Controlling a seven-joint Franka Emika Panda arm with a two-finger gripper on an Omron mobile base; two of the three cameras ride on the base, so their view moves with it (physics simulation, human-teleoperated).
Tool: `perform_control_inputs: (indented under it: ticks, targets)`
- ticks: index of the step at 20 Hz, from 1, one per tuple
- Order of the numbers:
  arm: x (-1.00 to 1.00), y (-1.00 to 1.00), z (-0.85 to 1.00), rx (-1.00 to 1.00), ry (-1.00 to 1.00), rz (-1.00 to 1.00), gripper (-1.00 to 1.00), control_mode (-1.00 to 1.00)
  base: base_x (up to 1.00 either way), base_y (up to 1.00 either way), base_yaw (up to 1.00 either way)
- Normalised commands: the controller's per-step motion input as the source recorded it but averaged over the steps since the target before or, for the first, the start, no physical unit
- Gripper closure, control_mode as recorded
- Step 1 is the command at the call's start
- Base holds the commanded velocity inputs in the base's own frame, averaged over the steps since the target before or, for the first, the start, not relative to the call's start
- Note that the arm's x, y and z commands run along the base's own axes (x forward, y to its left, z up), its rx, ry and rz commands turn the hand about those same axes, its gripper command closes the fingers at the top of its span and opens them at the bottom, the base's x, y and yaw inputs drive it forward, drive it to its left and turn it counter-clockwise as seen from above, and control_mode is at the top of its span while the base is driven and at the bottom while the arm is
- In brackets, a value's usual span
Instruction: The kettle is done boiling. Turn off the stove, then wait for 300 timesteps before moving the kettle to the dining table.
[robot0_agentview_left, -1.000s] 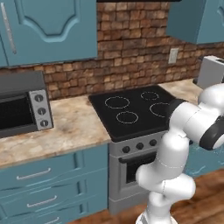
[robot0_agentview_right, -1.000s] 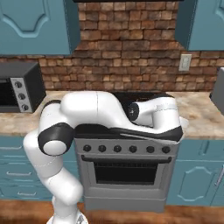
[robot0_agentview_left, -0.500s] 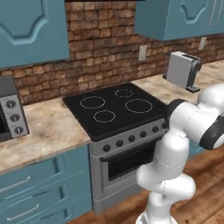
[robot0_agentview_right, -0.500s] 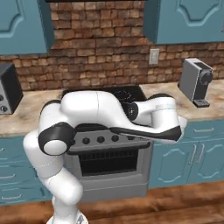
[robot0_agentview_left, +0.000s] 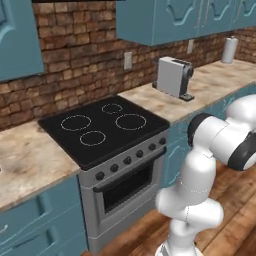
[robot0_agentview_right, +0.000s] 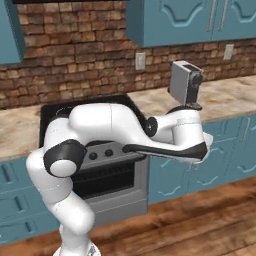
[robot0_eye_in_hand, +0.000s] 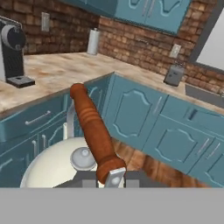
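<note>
Brown-orange wood runs up the middle of the hand view: the grip of the kettle, whose white domed body and small lid knob sit just below it, right at the gripper. The two finger tips are drawn in almost fully on the base of that handle, so the kettle hangs from the pincer, off any counter. Beyond it in that view stand teal cabinet doors with a strip of wooden floor below them, then a marbled beige counter bearing a grey coffee machine at the left, a white paper-towel roll by the brick wall, and a small grey holder further right. In the base views the white arm folds low in front of the stove, whose black glass top shows four white rings with nothing standing on them; its row of black knobs lies along the steel front above the oven door. Just right of the stove, the coffee machine stands on the counter, under teal wall cabinets.
</note>
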Motion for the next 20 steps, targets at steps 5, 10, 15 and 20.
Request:
perform_control_inputs:
  ticks: [5,10,15,20]
  targets:
    - [0.0,0.0,0.0,0.0,0.0,0.0,1.0,1.0,-0.1,-0.21,-0.36]
    - [0.0,0.0,0.0,0.0,0.0,0.0,1.0,1.0,-0.02,-0.2,-0.38]
    - [0.0,0.0,0.0,0.0,0.0,0.0,1.0,1.0,0.0,-0.21,-0.4]
    - [0.0,0.0,0.0,0.0,0.0,0.0,1.0,1.0,-0.01,-0.2,-0.42]
